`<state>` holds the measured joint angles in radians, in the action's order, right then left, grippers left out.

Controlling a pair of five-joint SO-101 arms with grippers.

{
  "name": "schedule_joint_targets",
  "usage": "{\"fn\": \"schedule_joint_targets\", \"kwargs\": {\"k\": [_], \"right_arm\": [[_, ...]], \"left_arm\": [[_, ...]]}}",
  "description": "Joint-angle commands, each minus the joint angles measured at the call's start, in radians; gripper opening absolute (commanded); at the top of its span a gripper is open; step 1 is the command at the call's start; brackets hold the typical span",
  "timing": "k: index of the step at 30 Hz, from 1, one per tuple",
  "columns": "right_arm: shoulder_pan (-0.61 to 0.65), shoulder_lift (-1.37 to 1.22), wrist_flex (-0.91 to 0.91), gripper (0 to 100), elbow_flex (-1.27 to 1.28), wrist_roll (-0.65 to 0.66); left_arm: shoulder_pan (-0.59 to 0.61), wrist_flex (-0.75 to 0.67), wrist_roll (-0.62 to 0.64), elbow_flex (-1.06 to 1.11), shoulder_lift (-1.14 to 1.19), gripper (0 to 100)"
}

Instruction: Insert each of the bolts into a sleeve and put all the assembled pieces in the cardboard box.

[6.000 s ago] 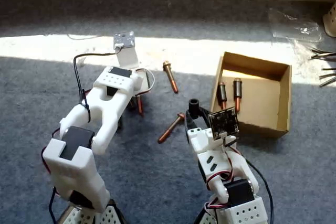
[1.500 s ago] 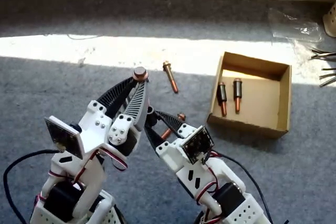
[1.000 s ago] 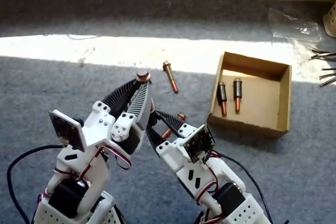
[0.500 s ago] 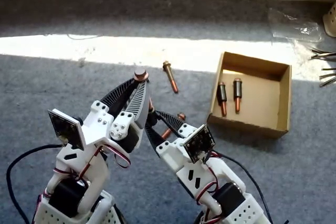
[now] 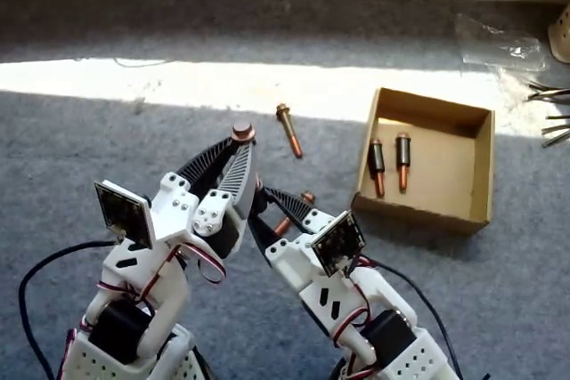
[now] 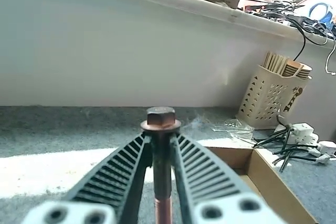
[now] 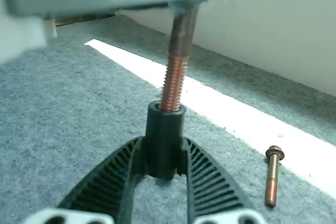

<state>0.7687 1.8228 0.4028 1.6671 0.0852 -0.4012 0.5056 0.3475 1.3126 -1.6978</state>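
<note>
My left gripper [image 5: 233,149] is shut on a copper bolt [image 5: 240,132], held upright with its hex head [image 6: 160,118] above the fingertips. Directly under it, my right gripper [image 5: 258,206] is shut on a black sleeve [image 7: 165,139], also upright. The bolt's threaded tip [image 7: 173,86] sits in the sleeve's top opening. Two loose bolts lie on the carpet: one [image 5: 288,130] in the sunlit strip, one [image 5: 297,210] partly hidden behind the right gripper. The cardboard box [image 5: 419,211] stands to the right and holds two assembled pieces [image 5: 377,165] [image 5: 403,158].
Grey carpet covers the floor, with a bright sunlit band across it. A clear plastic bag [image 5: 499,42] and cables [image 5: 548,115] lie at the far right. A wall runs along the back, and a cream basket [image 6: 273,93] stands beyond the box.
The left arm has lifted the bolt off the carpet and brought it over the sleeve. In the last second the bolt head has dropped slightly and the left wrist has shifted right.
</note>
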Motion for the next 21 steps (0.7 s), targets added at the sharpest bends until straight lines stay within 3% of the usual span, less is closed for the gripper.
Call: {"fn": "schedule_joint_targets", "kwargs": {"k": [1, 21], "right_arm": [[-0.045, 0.015, -0.004, 0.5, 0.142, -0.008], [-0.074, 0.015, -0.004, 0.5, 0.142, -0.009]], "left_arm": [[0.01, -0.032, 0.008, -0.005, -0.012, 1], [0.007, -0.021, 0.003, 0.143, -0.013, 1]]}}
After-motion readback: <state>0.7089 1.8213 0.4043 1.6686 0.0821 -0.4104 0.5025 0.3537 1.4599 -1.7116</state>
